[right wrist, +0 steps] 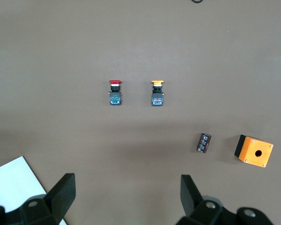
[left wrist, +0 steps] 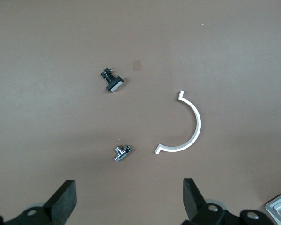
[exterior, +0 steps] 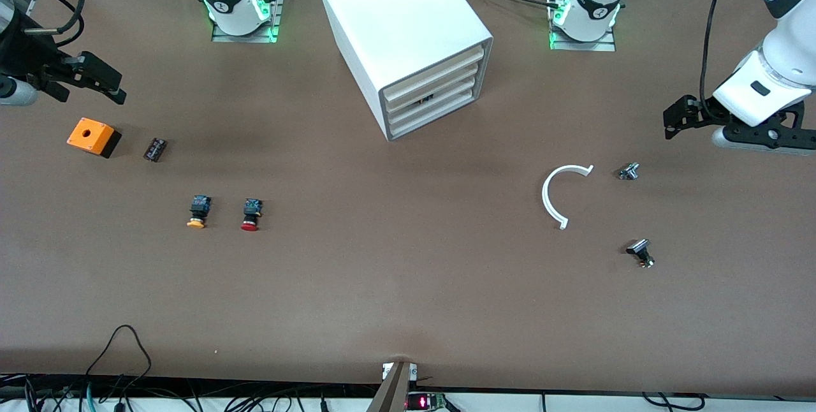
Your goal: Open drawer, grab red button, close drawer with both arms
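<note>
The white cabinet (exterior: 408, 36) stands in the middle of the table near the robots' bases, and its stacked drawers (exterior: 433, 90) all sit pushed in. The red-capped button (exterior: 250, 214) lies on the table toward the right arm's end, beside an orange-yellow-capped one (exterior: 197, 212). In the right wrist view the red button (right wrist: 114, 92) lies well ahead of the fingers. My right gripper (exterior: 113, 83) hovers open and empty above the table near the orange box (exterior: 91, 136). My left gripper (exterior: 670, 120) hovers open and empty at the left arm's end. Both show open in the wrist views, left gripper (left wrist: 129, 197) and right gripper (right wrist: 128, 194).
A small dark component (exterior: 155, 148) lies beside the orange box. A white C-shaped strip (exterior: 556, 194) and two small metal parts, one (exterior: 629, 171) and another (exterior: 641, 252), lie toward the left arm's end. Cables run along the table edge nearest the front camera.
</note>
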`<move>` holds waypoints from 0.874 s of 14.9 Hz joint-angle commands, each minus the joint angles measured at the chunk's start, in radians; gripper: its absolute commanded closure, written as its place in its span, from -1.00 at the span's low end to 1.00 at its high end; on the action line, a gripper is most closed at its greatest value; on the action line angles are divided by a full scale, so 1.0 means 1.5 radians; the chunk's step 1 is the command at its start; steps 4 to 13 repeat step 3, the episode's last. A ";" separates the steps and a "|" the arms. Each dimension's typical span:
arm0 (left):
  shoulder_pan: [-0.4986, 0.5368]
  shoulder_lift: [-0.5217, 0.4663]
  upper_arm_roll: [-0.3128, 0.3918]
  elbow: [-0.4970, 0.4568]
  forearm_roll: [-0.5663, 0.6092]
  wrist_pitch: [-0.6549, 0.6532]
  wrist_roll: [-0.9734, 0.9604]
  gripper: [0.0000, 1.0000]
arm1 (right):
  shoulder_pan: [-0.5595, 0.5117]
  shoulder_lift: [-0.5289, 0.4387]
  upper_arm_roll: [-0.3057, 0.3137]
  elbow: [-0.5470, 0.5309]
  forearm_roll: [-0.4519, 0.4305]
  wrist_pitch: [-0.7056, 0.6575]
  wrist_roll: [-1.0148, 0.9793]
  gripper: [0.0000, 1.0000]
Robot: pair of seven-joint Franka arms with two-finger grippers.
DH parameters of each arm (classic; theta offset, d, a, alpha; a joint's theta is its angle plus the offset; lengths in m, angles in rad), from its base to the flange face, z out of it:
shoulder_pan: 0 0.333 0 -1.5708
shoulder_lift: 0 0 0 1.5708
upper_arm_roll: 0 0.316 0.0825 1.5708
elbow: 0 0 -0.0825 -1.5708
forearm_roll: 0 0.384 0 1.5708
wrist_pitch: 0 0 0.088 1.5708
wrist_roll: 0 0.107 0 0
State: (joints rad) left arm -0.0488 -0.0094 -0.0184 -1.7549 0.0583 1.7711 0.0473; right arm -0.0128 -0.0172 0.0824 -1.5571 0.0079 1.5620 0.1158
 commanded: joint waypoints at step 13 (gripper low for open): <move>0.002 -0.015 -0.010 0.009 -0.001 -0.013 0.011 -1.00 | -0.008 0.003 0.005 0.013 -0.002 -0.004 -0.006 -0.99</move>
